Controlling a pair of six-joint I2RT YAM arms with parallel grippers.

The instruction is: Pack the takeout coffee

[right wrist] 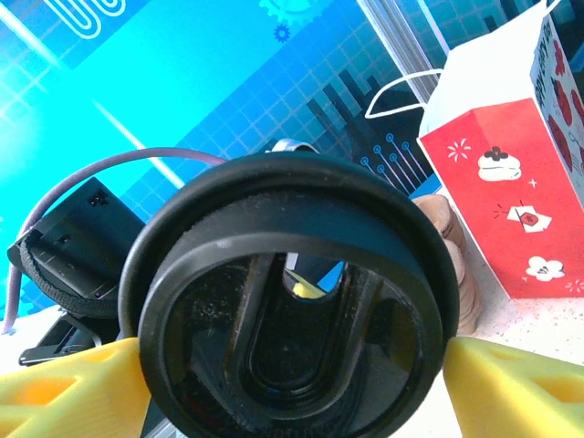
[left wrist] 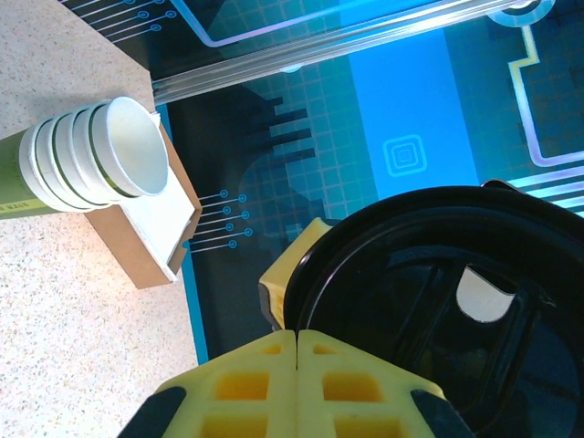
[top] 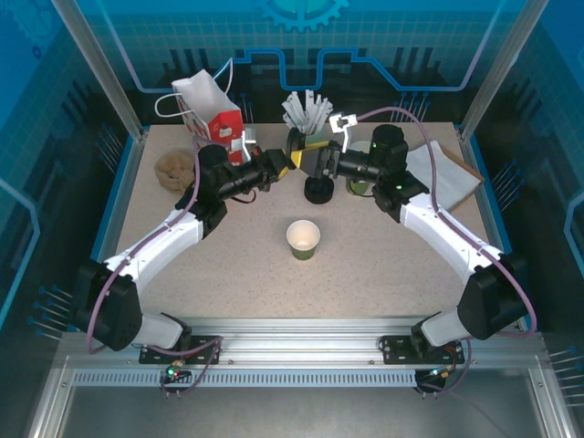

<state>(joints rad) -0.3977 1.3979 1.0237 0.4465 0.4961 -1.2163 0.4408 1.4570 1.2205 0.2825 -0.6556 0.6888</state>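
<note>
Right wrist view shows us the right gripper (right wrist: 292, 379) open around the black lid (right wrist: 274, 228); the left gripper (left wrist: 297, 347) has its fingers pressed together at the lid's rim, whether nipping it we cannot tell. We judge little done: the green cup (top: 303, 239) stands open mid-table, well apart, needing the lid, then the paper bag (top: 212, 109) behind.

speckled beige table (top: 246, 274), blue circuit-pattern walls (top: 411, 36); aluminium frame posts (top: 96, 64), bright even light
</note>
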